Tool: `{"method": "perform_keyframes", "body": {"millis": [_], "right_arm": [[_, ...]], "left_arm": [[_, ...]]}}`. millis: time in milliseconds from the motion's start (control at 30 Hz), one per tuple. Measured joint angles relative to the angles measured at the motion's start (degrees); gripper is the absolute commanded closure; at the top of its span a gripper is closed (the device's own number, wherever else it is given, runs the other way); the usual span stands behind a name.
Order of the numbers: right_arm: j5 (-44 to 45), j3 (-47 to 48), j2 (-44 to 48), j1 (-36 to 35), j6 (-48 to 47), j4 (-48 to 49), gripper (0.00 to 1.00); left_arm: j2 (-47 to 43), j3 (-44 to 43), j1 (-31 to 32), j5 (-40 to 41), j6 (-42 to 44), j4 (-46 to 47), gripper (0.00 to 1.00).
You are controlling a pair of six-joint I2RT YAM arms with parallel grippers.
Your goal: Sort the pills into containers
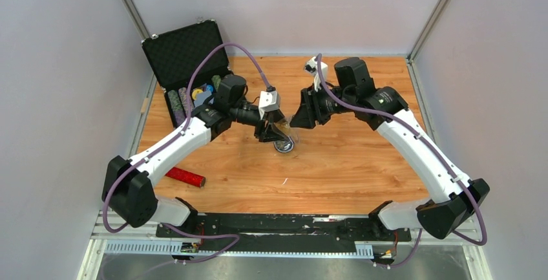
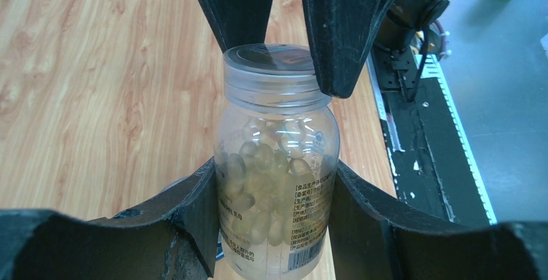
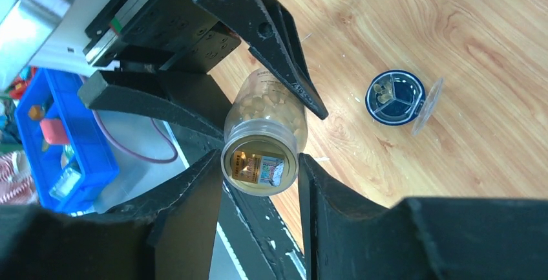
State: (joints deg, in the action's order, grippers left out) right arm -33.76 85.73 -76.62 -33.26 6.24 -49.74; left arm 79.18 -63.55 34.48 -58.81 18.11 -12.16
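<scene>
Top view: the left gripper [image 1: 270, 131] and right gripper [image 1: 297, 121] meet mid-table over the wooden table [image 1: 362, 170]. The pill bottle [image 1: 282, 127] hangs between them. The small round divided dish [image 1: 284, 147] sits on the table just under the left gripper. An open black poker-chip case [image 1: 184, 50] stands far left, and a red tube [image 1: 185, 176] lies near left, well apart from the work.

Left wrist view: the left fingers are clamped on the clear bottle's body, one on each side. Pale capsules [image 2: 258, 163] fill most of the body as seen here. The cap [image 2: 271, 73] is on. The right gripper's two fingers come in from the far end and straddle the cap.

Right wrist view: we look straight at the cap top, and the right fingers press against it on both sides, so we read it as pinching the cap. The dish lies to the right on bare wood, apart from the bottle, with its clear lid [image 3: 429, 102] swung open, still hinged to it. One compartment holds a few pale pills [image 3: 385, 90]; the other two look empty.

Step, as we judge it: opening the bottle, with no pouring yet. Next, the right wrist needs to twist the cap while the left holds firm, then pull it away. The bottle looks close to sideways, so the mouth should tip up or capsules may spill.
</scene>
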Motion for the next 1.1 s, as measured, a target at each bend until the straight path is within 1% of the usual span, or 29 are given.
{"method": "perform_keyframes", "body": {"millis": [133, 233, 267, 300, 333, 367, 400, 433, 533, 600, 667, 733, 800, 900, 967, 1100], "right_arm": [[4.7, -0.1, 0.0, -0.3, 8.5, 1.5, 1.0], [9.8, -0.1, 0.1, -0.6, 19.1, 1.9, 1.0], [11.8, -0.1, 0.2, -0.7, 23.1, 1.9, 0.97], [12.9, -0.1, 0.3, -0.8, 25.6, 1.9, 0.81], [14.6, -0.1, 0.5, -1.0, 29.1, 1.9, 0.55], [15.5, -0.1, 0.6, -1.1, 30.9, 1.9, 0.24], [16.4, -0.1, 0.8, -1.2, 32.8, 1.9, 0.07], [17.4, -0.1, 0.8, -1.2, 34.9, 2.1, 0.01], [20.2, -0.1, 0.8, -0.9, 36.1, 3.8, 0.0], [21.0, -0.1, 1.0, -0.5, 34.5, 4.5, 0.0], [21.2, -0.1, 1.5, 0.0, 30.9, 5.1, 0.04], [19.1, -0.1, 2.2, 0.5, 25.0, 5.3, 0.09], [15.6, 0.1, 2.9, 0.9, 18.2, 4.7, 0.12], [10.1, 1.4, 2.9, 1.0, 8.7, 1.8, 0.13], [7.1, 2.2, 2.6, 1.0, 3.5, -0.8, 0.14], [2.0, 3.0, 1.8, 1.0, -2.5, -4.3, 0.22]], "left_arm": [[0.1, 0.1, -0.1, 2.4, -0.3, 1.8, 1.0], [0.1, 0.2, -0.2, 4.1, -0.7, 3.0, 1.0], [0.1, 0.2, -0.2, 4.3, -1.1, 3.3, 1.0], [0.1, 0.2, -0.3, 4.5, -1.5, 3.6, 1.0], [0.1, 0.2, -0.4, 4.4, -1.8, 3.8, 1.0], [0.1, 0.2, -0.4, 4.5, -2.2, 4.2, 1.0], [0.1, 0.2, -0.4, 4.5, -2.4, 4.5, 1.0], [0.1, 0.2, -0.4, 4.6, -2.3, 4.9, 1.0], [0.1, 0.2, 0.1, 4.4, -2.2, 5.8, 0.99], [0.1, 0.2, 0.3, 4.4, -2.1, 5.9, 0.98], [0.1, 0.2, 0.3, 4.3, -2.1, 6.0, 0.97], [0.1, 0.2, 0.4, 3.9, -2.1, 6.0, 0.95], [0.1, 0.2, 0.4, 3.3, -1.9, 6.0, 0.95], [0.1, 0.2, 0.4, 1.9, -1.4, 5.3, 0.94], [0.1, 0.2, 0.4, 0.9, -0.9, 4.3, 0.94], [0.1, 0.2, 0.4, -0.7, -0.4, 2.9, 0.94]]}}
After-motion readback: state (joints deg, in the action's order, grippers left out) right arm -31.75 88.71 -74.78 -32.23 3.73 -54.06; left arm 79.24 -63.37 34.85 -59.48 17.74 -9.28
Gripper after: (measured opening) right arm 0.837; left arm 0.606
